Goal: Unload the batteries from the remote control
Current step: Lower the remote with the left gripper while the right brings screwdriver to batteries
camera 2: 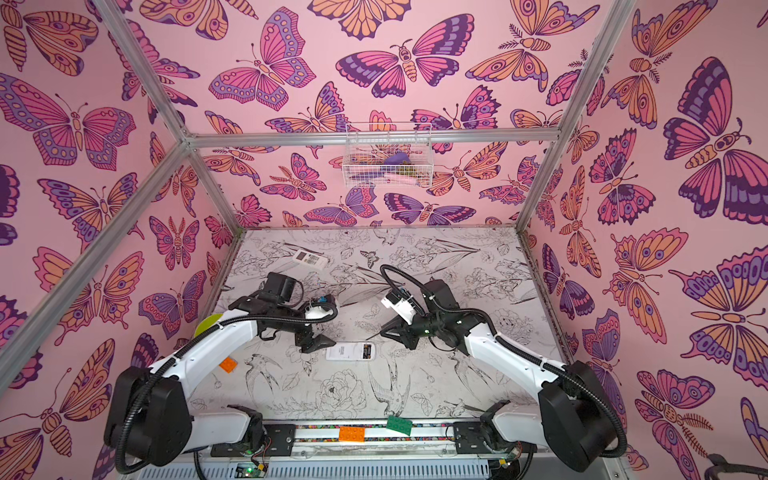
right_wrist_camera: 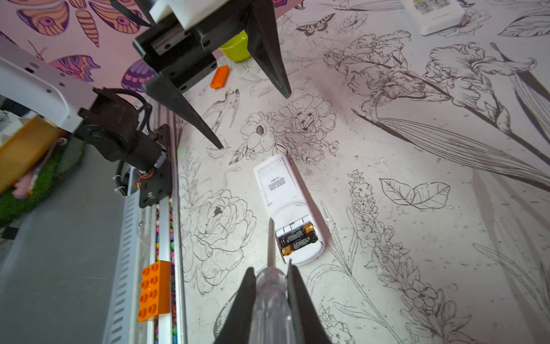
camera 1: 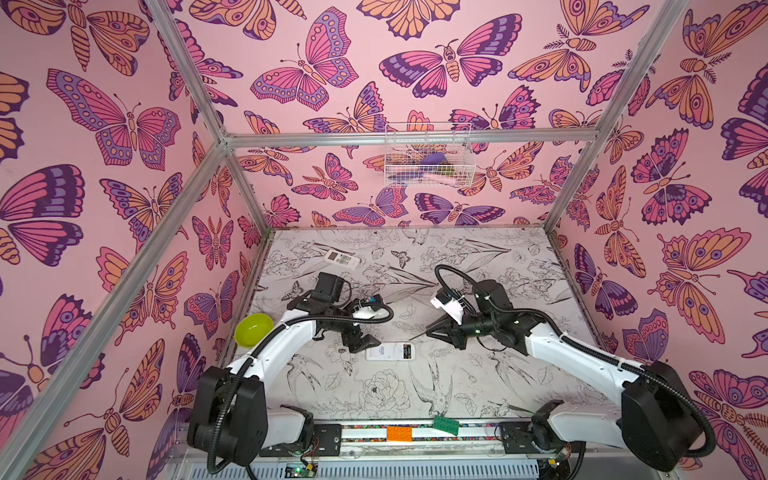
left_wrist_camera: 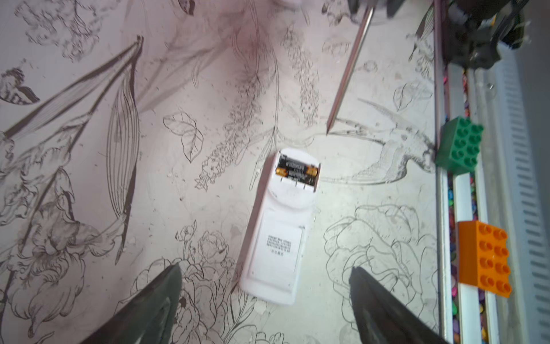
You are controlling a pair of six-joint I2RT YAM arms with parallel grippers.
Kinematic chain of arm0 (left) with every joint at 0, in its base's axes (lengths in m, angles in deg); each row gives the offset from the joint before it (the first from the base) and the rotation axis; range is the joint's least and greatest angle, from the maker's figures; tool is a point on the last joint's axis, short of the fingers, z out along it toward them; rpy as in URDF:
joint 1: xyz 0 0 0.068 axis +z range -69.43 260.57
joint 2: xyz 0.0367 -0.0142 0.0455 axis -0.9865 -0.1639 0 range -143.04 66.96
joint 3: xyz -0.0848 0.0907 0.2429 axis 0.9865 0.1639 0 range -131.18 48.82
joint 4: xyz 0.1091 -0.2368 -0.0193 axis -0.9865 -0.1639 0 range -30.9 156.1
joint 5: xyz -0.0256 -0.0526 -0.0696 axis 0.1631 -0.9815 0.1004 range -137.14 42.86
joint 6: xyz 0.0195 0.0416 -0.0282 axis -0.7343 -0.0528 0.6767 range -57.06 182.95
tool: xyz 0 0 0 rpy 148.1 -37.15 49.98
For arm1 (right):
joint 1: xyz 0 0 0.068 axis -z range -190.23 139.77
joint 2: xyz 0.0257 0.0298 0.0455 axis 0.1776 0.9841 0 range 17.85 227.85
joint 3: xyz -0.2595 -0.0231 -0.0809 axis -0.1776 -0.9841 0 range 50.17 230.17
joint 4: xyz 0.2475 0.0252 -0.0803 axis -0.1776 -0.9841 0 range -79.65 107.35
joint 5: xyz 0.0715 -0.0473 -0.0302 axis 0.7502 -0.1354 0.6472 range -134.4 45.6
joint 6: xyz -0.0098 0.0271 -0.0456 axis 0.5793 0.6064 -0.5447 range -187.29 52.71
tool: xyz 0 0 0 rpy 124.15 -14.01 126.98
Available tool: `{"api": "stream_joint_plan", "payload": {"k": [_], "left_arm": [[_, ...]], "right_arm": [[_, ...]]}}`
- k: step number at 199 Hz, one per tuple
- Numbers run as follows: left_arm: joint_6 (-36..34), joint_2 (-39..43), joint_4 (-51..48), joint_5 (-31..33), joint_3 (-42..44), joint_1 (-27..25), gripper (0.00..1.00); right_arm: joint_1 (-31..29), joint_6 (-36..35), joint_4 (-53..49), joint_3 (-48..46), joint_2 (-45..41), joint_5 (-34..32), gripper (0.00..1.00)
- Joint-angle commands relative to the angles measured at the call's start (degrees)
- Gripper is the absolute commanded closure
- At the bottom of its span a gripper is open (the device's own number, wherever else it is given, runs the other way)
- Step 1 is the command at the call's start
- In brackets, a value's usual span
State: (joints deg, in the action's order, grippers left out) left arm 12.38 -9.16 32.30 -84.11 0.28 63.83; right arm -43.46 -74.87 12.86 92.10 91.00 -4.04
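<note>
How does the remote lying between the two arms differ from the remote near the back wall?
The near remote lies back side up; the far remote lies with its buttons up. The near remote's battery bay is uncovered, with two batteries showing; the far remote shows no batteries. Both are white and lie flat on the table.

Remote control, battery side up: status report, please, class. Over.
Left pincer open, by remote label end. Right pincer shut on screwdriver, tip beside batteries. Two seated, bay uncovered. Nothing in the way.
</note>
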Motion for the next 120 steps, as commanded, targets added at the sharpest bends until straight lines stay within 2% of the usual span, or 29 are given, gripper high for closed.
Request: {"api": "stream_joint_plan", "payload": {"k": [1, 22, 42, 73, 120], "left_arm": [[-7.2, -1.3, 3.0, 4.9, 3.3, -0.7, 0.07], [-10.0, -3.2, 4.7, 7.5, 5.1, -1.2, 0.05], [-11.3, -4.6, 7.6, 8.9, 6.9, -1.9, 0.04], [-9.4, -7.3, 8.1, 8.6, 5.8, -2.7, 0.04], [-10.3, -11.3, 8.1, 10.6, 4.9, -5.0, 0.06]], "right_arm": [[-1.2, -6.9, 0.6, -0.6, 1.4, -5.3, 1.0], [-4.0, -11.2, -0.2, -0.7, 2.5, -10.3, 1.0], [-5.3, -12.2, 2.2, -1.6, 4.1, -11.1, 1.0], [-7.2, -14.5, 1.6, -0.5, 5.8, -14.1, 1.0], [-7.2, -14.0, 6.0, -1.7, 6.6, -14.9, 1.0]]}}
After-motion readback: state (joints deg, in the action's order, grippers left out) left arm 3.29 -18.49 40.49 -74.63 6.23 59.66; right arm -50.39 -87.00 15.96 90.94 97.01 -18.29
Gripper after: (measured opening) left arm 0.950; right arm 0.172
